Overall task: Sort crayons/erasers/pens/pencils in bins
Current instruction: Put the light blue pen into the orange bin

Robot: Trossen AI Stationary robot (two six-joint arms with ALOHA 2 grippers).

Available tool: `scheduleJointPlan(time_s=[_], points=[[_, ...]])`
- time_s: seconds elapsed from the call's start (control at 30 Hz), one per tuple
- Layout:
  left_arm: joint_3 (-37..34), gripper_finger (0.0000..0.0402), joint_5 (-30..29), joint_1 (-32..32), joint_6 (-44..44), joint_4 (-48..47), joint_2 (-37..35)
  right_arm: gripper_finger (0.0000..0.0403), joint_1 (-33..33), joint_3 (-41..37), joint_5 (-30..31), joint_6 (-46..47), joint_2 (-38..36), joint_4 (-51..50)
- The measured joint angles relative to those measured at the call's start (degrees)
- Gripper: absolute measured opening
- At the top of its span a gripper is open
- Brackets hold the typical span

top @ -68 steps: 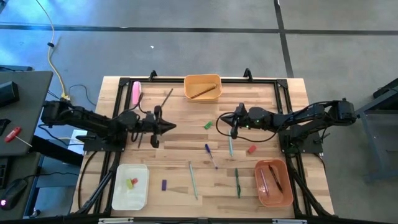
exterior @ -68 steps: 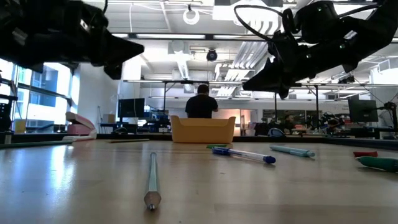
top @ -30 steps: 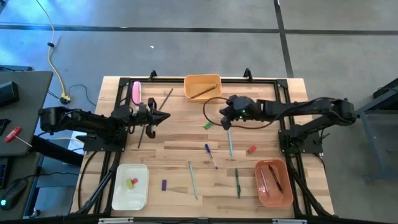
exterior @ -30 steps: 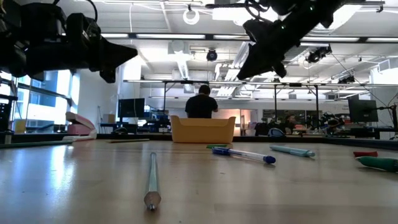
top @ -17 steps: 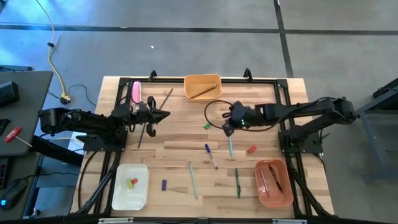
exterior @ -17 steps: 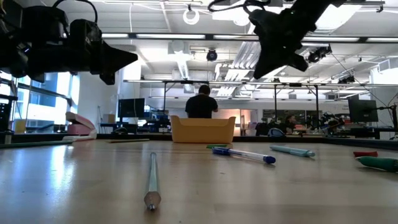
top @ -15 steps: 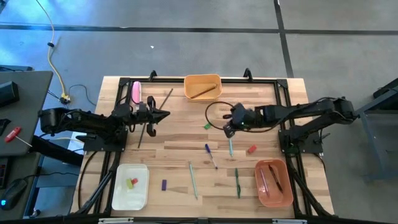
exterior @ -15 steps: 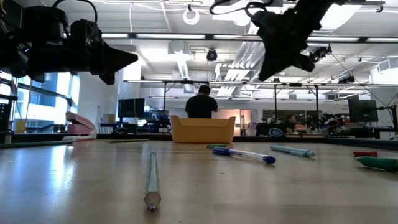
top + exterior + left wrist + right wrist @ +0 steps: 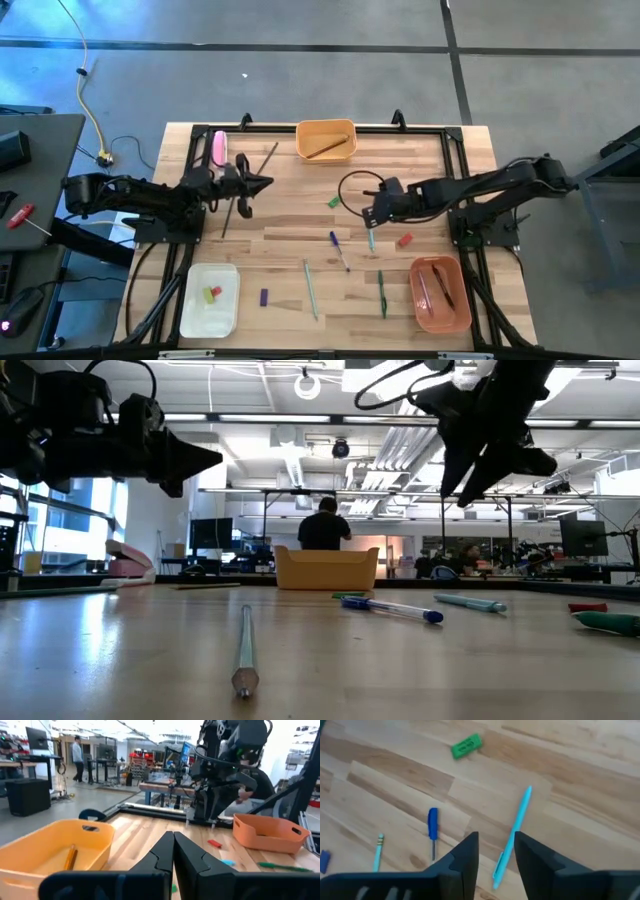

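The right tool hovers part open and empty over a light-blue pen lying mid-tabletop, seemingly not touching it. The left tool waits shut and empty near the yellow bin.

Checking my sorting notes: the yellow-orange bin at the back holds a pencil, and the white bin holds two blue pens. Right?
Not quite. The yellow-orange bin does hold a pencil, but the high view shows the white bin holding short red and yellow-green erasers, not blue pens.
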Motion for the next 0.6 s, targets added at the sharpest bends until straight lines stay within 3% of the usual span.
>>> scheduleJointPlan(time_s=[0.3, 0.6], points=[[0.0, 0.0001, 0.2, -0.1, -0.1, -1.3, 0.0, 0.0119, -0.7, 0.0, -6.7, 7.4, 9.2, -0.1], [0.0, 0.0000, 0.2, 0.0, -0.1, -4.1, 0.0, 0.0119, -0.9, 0.0, -6.9, 10.0, 15.3, 2.0]])
